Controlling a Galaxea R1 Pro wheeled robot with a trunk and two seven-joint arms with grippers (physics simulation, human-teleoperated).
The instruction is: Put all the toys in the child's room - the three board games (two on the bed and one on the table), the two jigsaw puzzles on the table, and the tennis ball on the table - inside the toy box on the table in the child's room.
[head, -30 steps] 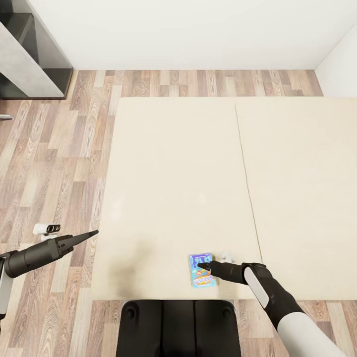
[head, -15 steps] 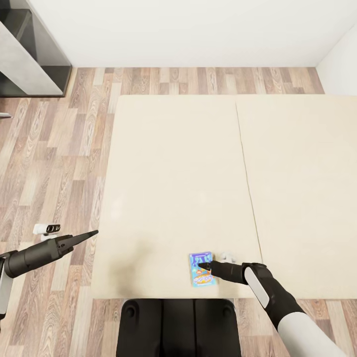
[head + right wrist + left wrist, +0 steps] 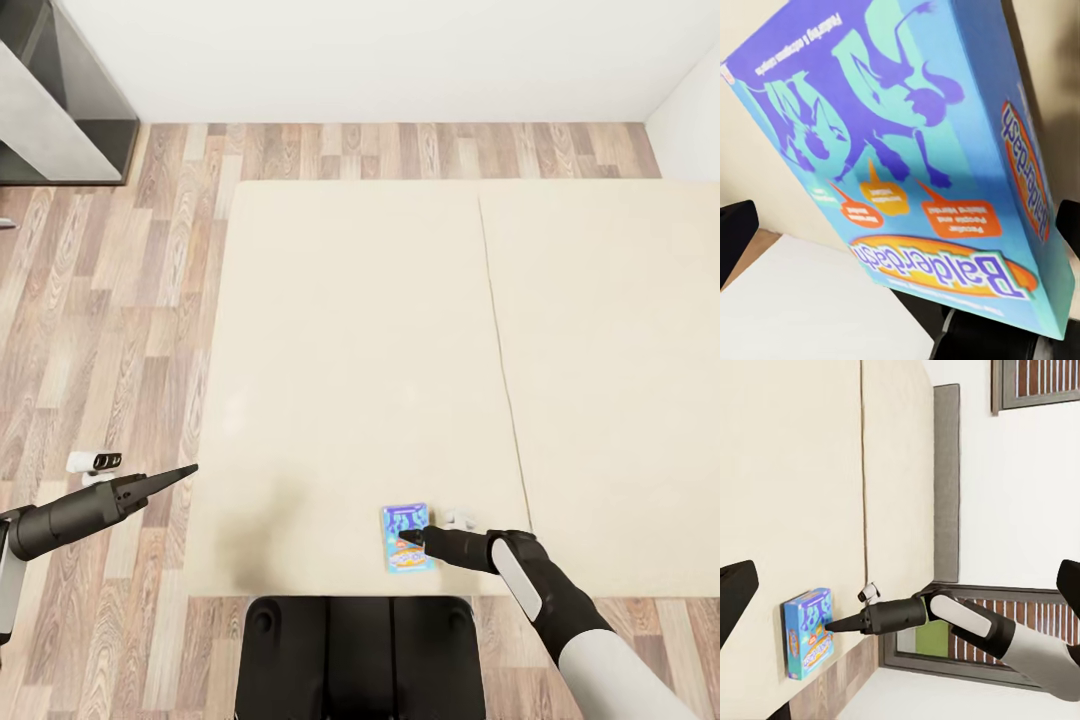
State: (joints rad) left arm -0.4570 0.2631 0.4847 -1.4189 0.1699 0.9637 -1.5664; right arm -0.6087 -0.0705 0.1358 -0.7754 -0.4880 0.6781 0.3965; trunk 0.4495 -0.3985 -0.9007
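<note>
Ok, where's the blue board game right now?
In the head view the blue board game lies flat on the bed, near its front edge just ahead of the robot's base, with the right gripper at it.

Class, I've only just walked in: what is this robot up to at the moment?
The robot stands at the near edge of a bare beige bed. Its right claw is down over a blue board game box lying flat near that edge; whether it has gripped the box is not clear. The left claw hangs over the wooden floor beside the bed, holding nothing.
</note>
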